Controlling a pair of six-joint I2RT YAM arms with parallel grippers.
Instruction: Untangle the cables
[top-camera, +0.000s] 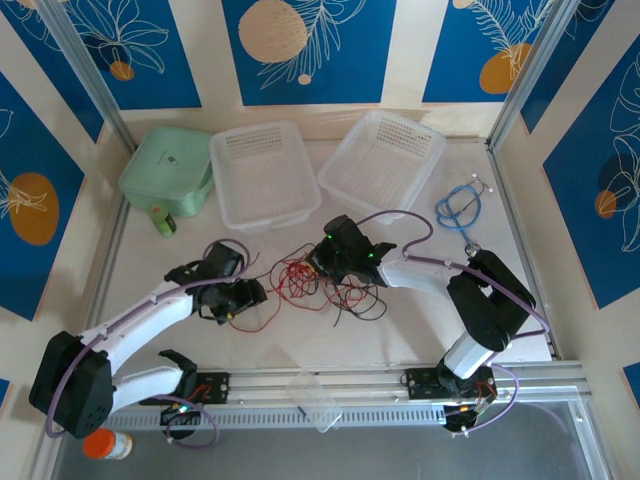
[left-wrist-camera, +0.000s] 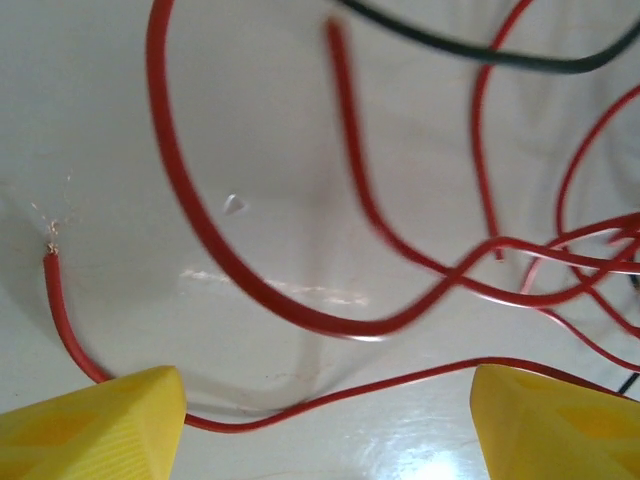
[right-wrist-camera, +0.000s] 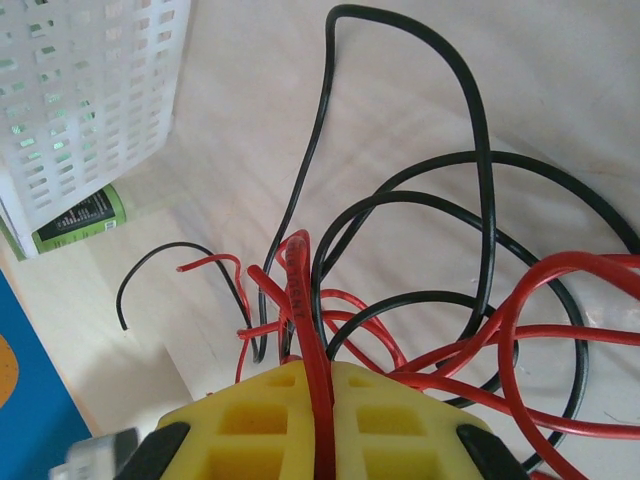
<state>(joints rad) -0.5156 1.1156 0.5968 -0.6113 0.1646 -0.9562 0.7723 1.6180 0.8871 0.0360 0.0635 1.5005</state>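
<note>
A tangle of thin red and black cables (top-camera: 322, 285) lies mid-table between the two arms. My left gripper (top-camera: 252, 297) sits at the tangle's left edge, low over the table. In the left wrist view it (left-wrist-camera: 328, 432) is open, yellow fingertips (left-wrist-camera: 100, 425) wide apart, and a thin red wire (left-wrist-camera: 330, 395) crosses the gap on the table. A thicker red loop (left-wrist-camera: 250, 285) lies just beyond. My right gripper (top-camera: 320, 262) is at the tangle's upper edge; in the right wrist view it (right-wrist-camera: 322, 385) is shut on a red cable (right-wrist-camera: 303, 290). Black cables (right-wrist-camera: 482, 170) arc behind it.
Two white perforated baskets (top-camera: 262, 175) (top-camera: 385, 160) and a green lidded box (top-camera: 165, 175) stand at the back, with a green bottle (top-camera: 163, 220) beside the box. A light-blue looped cable (top-camera: 458, 208) lies far right. A clear plastic piece (top-camera: 315, 398) rests on the front rail.
</note>
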